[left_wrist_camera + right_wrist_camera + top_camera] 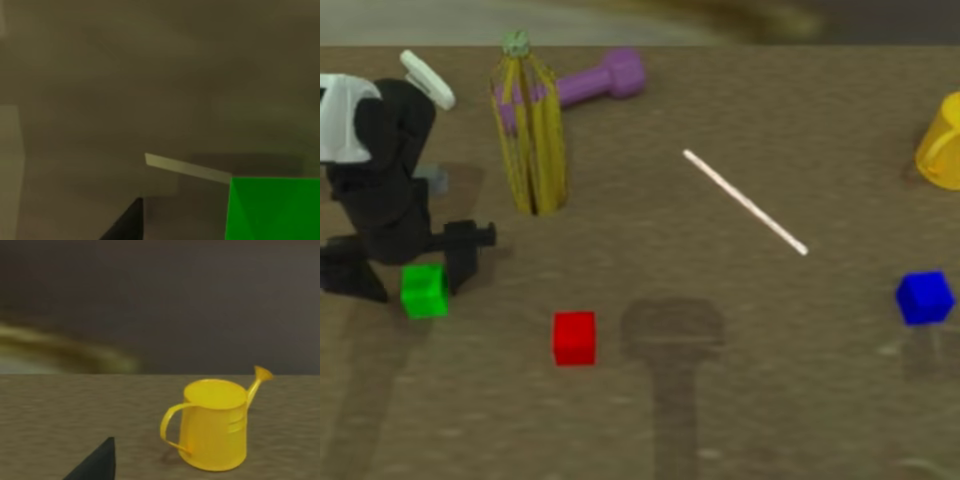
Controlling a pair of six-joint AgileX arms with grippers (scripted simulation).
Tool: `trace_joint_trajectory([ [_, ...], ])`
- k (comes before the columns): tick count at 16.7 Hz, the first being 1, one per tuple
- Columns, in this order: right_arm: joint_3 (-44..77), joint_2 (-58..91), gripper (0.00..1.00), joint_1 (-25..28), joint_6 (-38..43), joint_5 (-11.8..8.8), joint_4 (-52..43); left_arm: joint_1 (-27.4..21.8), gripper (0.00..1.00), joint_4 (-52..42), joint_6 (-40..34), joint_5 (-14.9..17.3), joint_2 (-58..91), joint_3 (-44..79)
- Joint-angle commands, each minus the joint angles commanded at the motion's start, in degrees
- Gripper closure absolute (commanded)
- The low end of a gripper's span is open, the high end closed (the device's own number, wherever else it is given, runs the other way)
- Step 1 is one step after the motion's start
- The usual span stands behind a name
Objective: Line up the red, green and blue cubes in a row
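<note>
The green cube (424,290) sits at the left of the table, and my left gripper (418,272) is lowered over it, open, with a dark finger on each side. In the left wrist view the green cube (274,209) fills one corner, and a clear gap separates it from one black fingertip (127,222). The red cube (574,338) rests alone to the right of the green one. The blue cube (924,297) lies far off at the table's right edge. My right arm is outside the top view; one black fingertip (100,462) shows in the right wrist view.
A yellow bottle (530,130) with a green cap stands behind the left gripper, and a purple dumbbell (605,80) lies past it. A thin white stick (745,202) lies diagonally mid-table. A yellow watering can (945,140) stands at the far right (215,427).
</note>
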Motion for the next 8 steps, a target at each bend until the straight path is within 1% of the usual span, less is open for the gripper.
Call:
trace_joint_trajectory([
  [3,0.0,0.0,0.0,0.0,0.0,0.0,0.0,0.0,0.98,0.0,0.0,0.0,0.0,0.0],
  [4,0.0,0.0,0.0,0.0,0.0,0.0,0.0,0.0,1.0,0.0,0.0,0.0,0.0,0.0],
  [8,0.0,0.0,0.0,0.0,0.0,0.0,0.0,0.0,1.0,0.0,0.0,0.0,0.0,0.0],
])
